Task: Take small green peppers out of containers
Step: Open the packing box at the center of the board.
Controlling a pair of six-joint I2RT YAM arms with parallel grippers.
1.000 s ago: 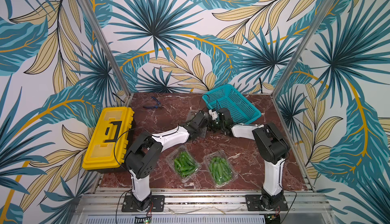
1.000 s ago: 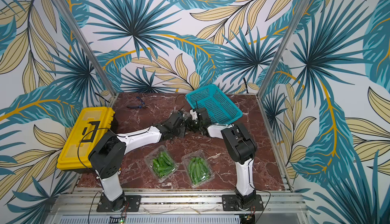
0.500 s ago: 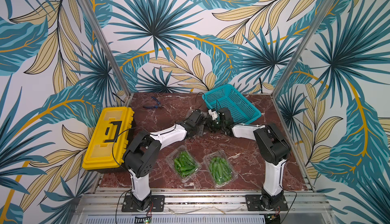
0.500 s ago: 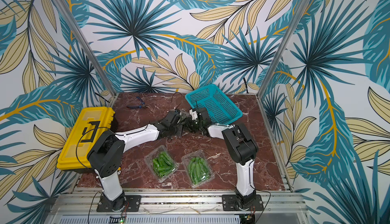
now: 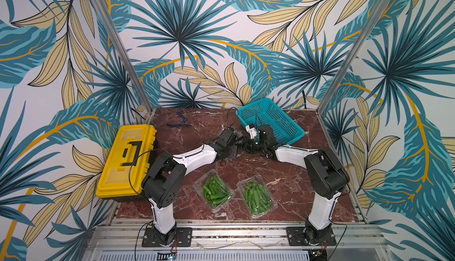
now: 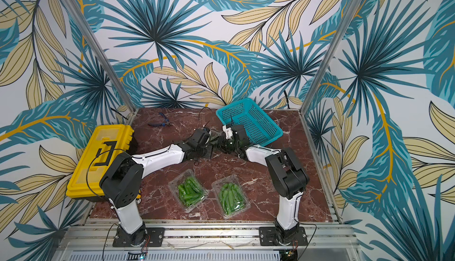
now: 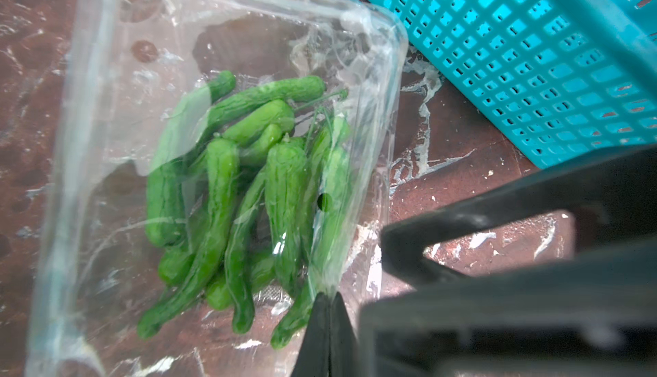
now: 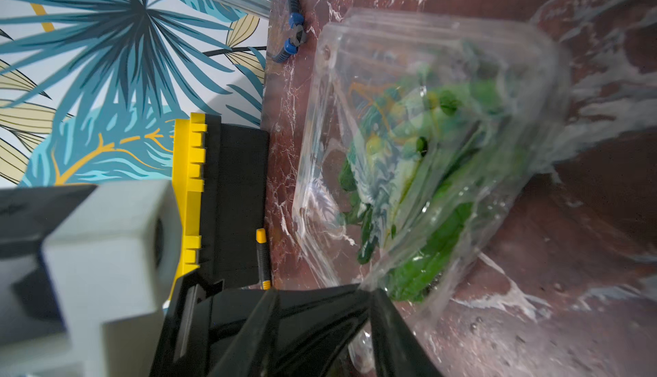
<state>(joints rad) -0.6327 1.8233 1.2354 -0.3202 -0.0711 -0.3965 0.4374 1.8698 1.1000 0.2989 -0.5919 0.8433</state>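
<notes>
In the left wrist view a clear container (image 7: 387, 83) lies on the marble with several small green peppers (image 7: 220, 194) inside. My left gripper (image 7: 329, 298) is shut on its thin plastic edge. In the right wrist view the same container (image 8: 320, 151) shows blurred peppers (image 8: 441, 222). My right gripper (image 8: 321, 297) stands open, one finger (image 8: 382, 307) against the plastic. In both top views the two grippers (image 5: 237, 140) (image 5: 247, 143) meet beside the basket and hide this container. Two more containers (image 5: 197, 186) (image 5: 240, 186) of peppers (image 5: 214, 192) (image 5: 256, 197) sit near the front.
A teal basket (image 5: 256, 102) stands at the back right, close behind the grippers. A yellow toolbox (image 5: 128, 159) lies along the left edge, with a black-and-yellow tool (image 8: 261, 258) beside it. Blue-handled pliers (image 5: 178, 122) lie at the back left.
The left forearm has shifted slightly toward the back. Both grippers stay together beside the basket. The two front containers have not moved.
</notes>
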